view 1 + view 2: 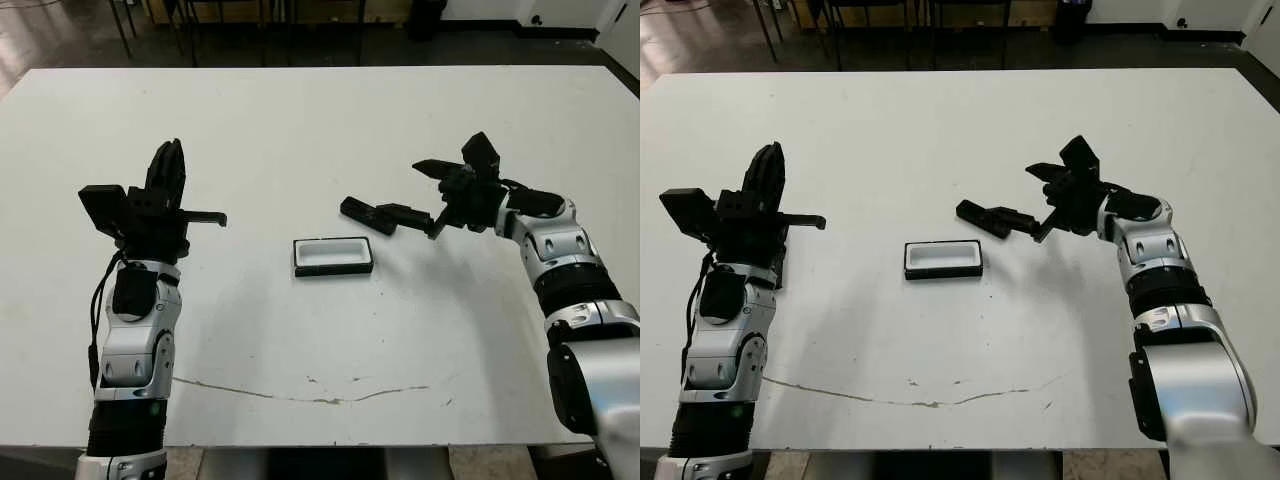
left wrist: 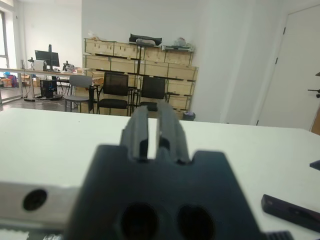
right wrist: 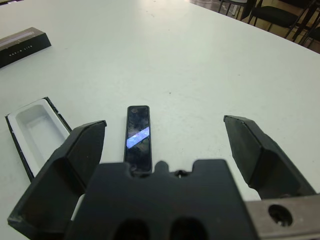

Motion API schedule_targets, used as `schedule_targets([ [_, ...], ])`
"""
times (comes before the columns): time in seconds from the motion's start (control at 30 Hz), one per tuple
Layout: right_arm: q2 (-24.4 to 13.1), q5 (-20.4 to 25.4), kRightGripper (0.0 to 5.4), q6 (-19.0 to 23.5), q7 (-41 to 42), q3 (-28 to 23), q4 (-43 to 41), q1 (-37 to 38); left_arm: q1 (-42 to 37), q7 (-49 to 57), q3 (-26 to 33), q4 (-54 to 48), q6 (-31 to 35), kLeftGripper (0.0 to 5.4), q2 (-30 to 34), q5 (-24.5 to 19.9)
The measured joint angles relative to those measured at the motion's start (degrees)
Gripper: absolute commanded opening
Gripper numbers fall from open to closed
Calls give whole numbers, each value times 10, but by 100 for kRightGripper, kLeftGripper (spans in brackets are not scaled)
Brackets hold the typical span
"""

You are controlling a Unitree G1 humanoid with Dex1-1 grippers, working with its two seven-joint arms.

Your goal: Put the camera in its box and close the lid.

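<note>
Right gripper [image 3: 165, 150] spread wide, straddling camera [image 3: 138, 136] for pickup; box [image 3: 35, 125] open just beside. Left gripper [image 2: 152, 132] pressed together, idle.

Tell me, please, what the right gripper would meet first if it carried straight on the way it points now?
Most likely the camera: it lies on the table between the open fingers of the right gripper, straight ahead. Depth is hard to judge.

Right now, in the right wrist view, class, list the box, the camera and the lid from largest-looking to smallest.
1. box, though it is partly hidden.
2. camera.
3. lid, but it lies farthest away and the picture's edge cuts it off, so its place is unsure.
</note>
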Motion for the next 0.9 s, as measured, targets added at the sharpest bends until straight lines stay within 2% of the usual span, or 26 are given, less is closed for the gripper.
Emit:
schedule_targets([
  [0.53, 18, -9, 538, 2, -4, 17, 12, -5, 0, 0, -1, 0, 1, 0, -1, 1],
  [0.8, 20, -17, 538, 37, -6, 27, 6, -5, 0, 0, -2, -1, 1, 0, -1, 1],
  [0.9, 20, -19, 538, 37, -8, 29, 6, -5, 0, 0, -2, -1, 1, 0, -1, 1],
])
